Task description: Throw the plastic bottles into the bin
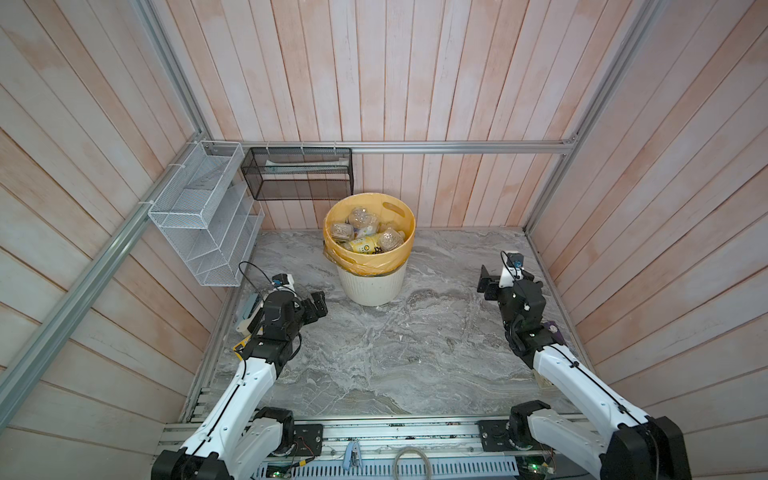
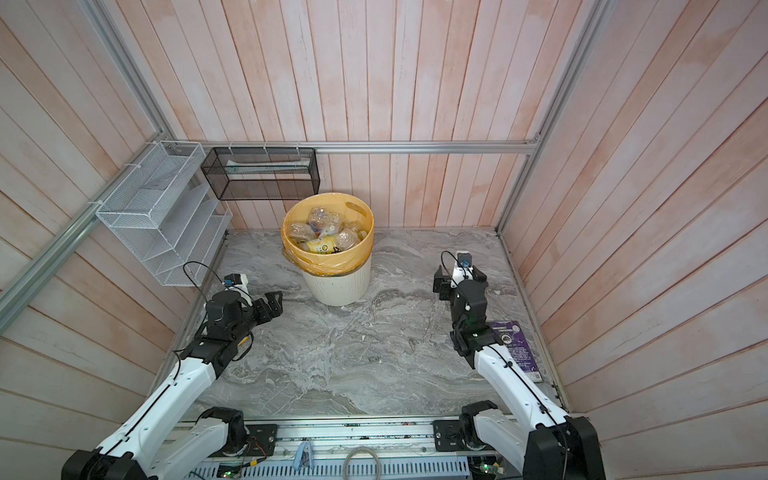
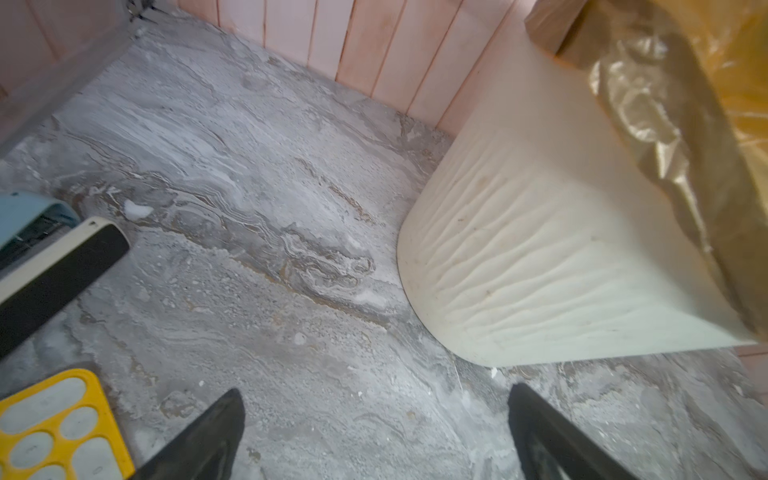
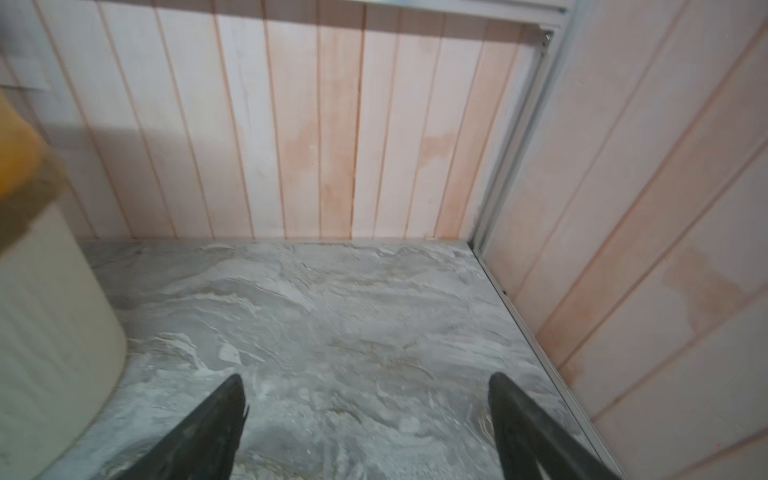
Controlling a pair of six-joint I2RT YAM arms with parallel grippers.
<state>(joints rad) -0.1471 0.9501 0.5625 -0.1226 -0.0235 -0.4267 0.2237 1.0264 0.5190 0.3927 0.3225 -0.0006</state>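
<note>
The bin (image 1: 372, 286) is a cream ribbed bucket with a yellow-orange bag, standing against the back wall in both top views (image 2: 336, 289). Several plastic bottles (image 1: 360, 219) lie piled inside it (image 2: 322, 219), one of them yellow (image 1: 365, 245). No bottle shows on the marble floor. My left gripper (image 1: 319, 305) hangs low, front-left of the bin, open and empty (image 3: 376, 390); the bin's wall (image 3: 540, 249) fills the left wrist view beside it. My right gripper (image 1: 485, 283) is to the bin's right, open with only floor between its fingers (image 4: 366, 376).
A yellow calculator (image 3: 54, 424), a cream-and-black object (image 3: 54, 274) and a light-blue item (image 3: 29, 216) lie by the left wall under my left arm. A purple book (image 2: 515, 345) lies under my right arm. White (image 1: 199, 216) and black (image 1: 299, 174) mesh racks hang on the walls.
</note>
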